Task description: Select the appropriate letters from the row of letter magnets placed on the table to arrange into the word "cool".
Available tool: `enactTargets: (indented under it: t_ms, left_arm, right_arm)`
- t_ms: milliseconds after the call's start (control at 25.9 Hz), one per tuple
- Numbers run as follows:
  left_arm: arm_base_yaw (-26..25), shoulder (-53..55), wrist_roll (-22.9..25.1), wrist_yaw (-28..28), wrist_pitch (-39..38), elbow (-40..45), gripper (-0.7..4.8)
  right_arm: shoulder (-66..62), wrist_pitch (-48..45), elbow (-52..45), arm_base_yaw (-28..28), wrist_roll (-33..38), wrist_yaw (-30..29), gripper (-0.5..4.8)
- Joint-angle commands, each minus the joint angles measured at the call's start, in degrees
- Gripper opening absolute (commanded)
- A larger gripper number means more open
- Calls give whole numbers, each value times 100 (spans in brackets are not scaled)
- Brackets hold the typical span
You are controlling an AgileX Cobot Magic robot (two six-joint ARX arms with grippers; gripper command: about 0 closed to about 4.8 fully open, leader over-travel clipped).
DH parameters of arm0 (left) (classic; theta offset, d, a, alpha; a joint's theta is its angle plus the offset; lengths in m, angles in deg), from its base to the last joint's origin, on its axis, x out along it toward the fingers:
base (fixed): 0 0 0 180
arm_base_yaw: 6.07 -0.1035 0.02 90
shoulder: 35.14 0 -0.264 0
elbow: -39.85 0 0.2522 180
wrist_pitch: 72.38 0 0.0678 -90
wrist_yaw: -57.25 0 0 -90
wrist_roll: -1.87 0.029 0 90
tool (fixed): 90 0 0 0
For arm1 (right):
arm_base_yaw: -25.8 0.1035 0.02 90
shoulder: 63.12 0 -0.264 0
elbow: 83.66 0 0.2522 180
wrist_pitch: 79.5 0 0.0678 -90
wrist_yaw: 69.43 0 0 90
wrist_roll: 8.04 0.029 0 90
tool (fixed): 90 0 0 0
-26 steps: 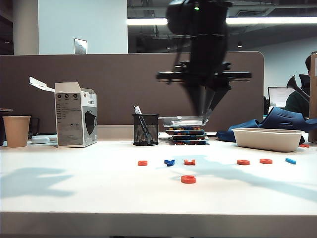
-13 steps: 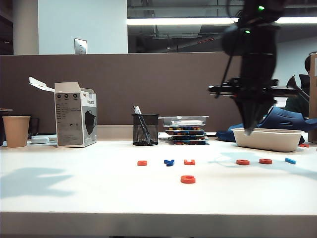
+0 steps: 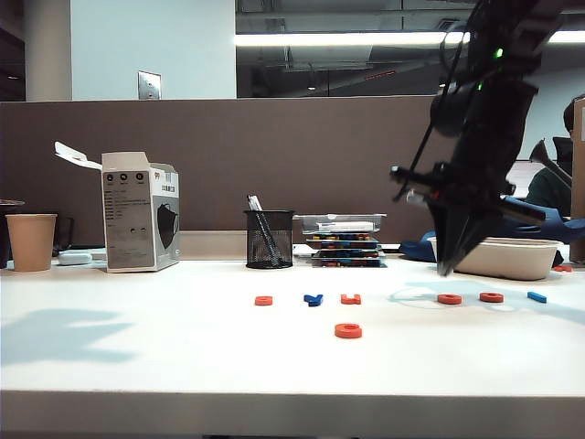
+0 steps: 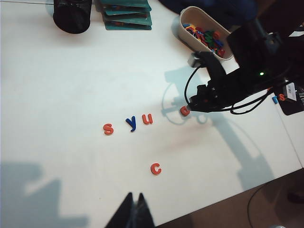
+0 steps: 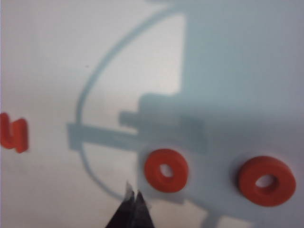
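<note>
Only the c (image 4: 156, 168) is pulled forward so far; right gripper (image 5: 131, 202), pinched closed and empty, hovers just beside the first o (image 5: 166, 170), left gripper (image 4: 133, 212) closed too, parked well away.

A bright ceiling light strip (image 3: 356, 39) glows at the back of the exterior view, leaving the right arm (image 3: 480, 137) a dark, slightly smeared silhouette. The white table (image 3: 164, 347) is evenly lit, with soft grey shadows on its left side and under the arm. The right wrist view is blurred: the two orange rings (image 5: 166, 170) look soft-edged inside a bluish shadow
</note>
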Motion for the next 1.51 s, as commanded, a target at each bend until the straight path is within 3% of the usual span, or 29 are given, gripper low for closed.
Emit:
enactTargets:
  t_ms: [39,1158,1506]
  left_arm:
    - [-7,-17,17,-22,33,-15,-4]
    - [-7,-17,17,-20,59,-15,-4]
    - [-7,-17,17,-20,212,-15,-4]
  right_arm:
    - [-28,-13,17,-4,-26,109,-6]
    - [-402,205,17,17,-4,372,-6]
    - [-376,546,-223,610,37,188,-6]
